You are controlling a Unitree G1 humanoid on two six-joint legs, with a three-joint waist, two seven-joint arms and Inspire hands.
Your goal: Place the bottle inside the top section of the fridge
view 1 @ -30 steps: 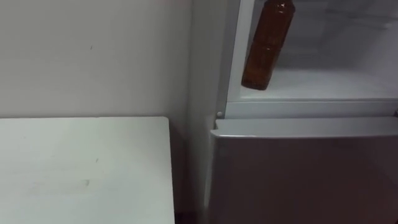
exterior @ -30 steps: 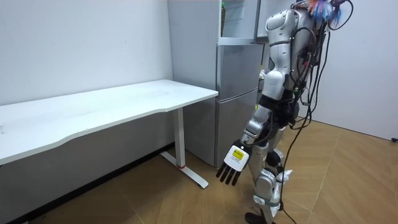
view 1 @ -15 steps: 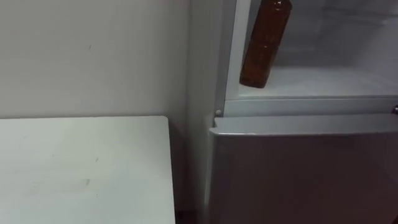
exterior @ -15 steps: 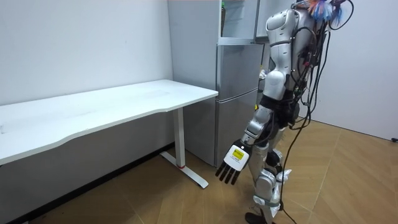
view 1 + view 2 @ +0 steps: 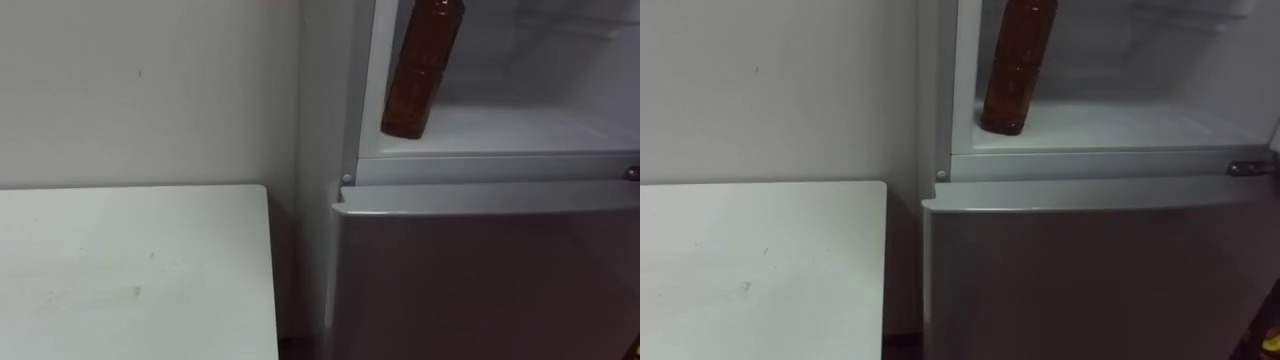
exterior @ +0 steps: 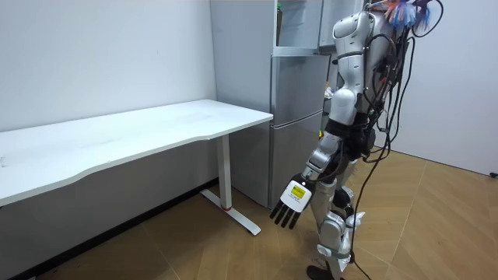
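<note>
Bottle (image 5: 418,75): brown plastic, upright, base on smooth white fridge shelf (image 5: 520,130).

The bottle (image 5: 418,72) stood upright at the left front of the shelf (image 5: 530,130) in the upper fridge (image 6: 299,117), above the lower door (image 5: 480,280). The table (image 5: 130,270) stood just left of it, against the wall (image 5: 150,90). Your robot's left hand (image 6: 291,204) hung low before the fridge.
</note>
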